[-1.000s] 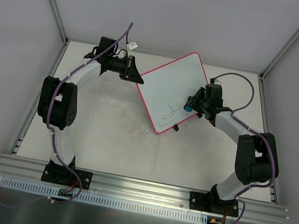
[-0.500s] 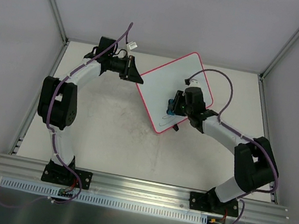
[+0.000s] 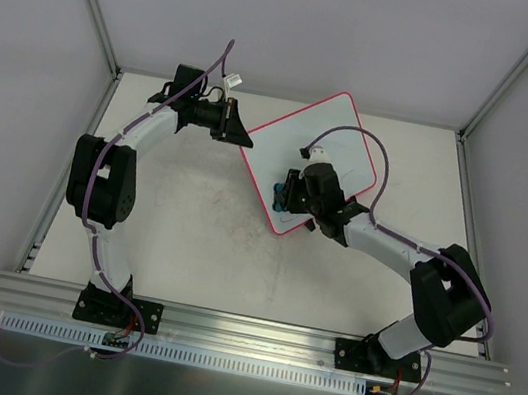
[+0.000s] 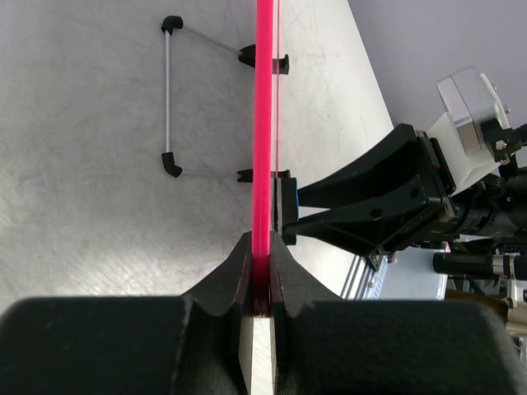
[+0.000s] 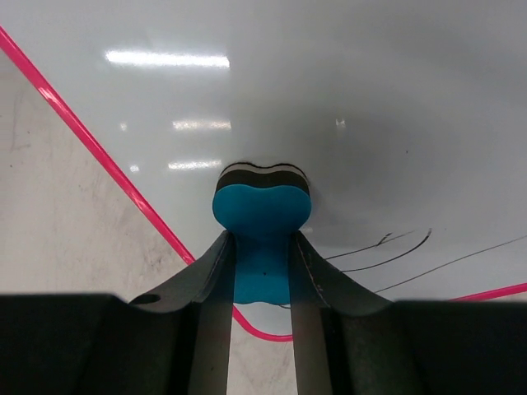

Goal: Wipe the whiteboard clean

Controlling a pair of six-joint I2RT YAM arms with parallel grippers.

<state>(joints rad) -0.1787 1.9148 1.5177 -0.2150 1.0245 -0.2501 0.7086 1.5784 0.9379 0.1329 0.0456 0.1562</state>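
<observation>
Swept in from the whiteboard's right edge a second ago, my right gripper (image 3: 283, 194) now sits over the near left corner of the whiteboard (image 3: 325, 137). Its fingers are closed on a blue eraser (image 5: 262, 212), which presses pad-first against the white surface. Thin dark pen lines (image 5: 370, 247) show just right of the eraser. The whiteboard lies turned at an angle on the far middle of the table (image 3: 188, 225). My left gripper (image 4: 262, 276), unmoved, is clamped tight on the pink rim (image 4: 263, 123) at the whiteboard's far left edge.
</observation>
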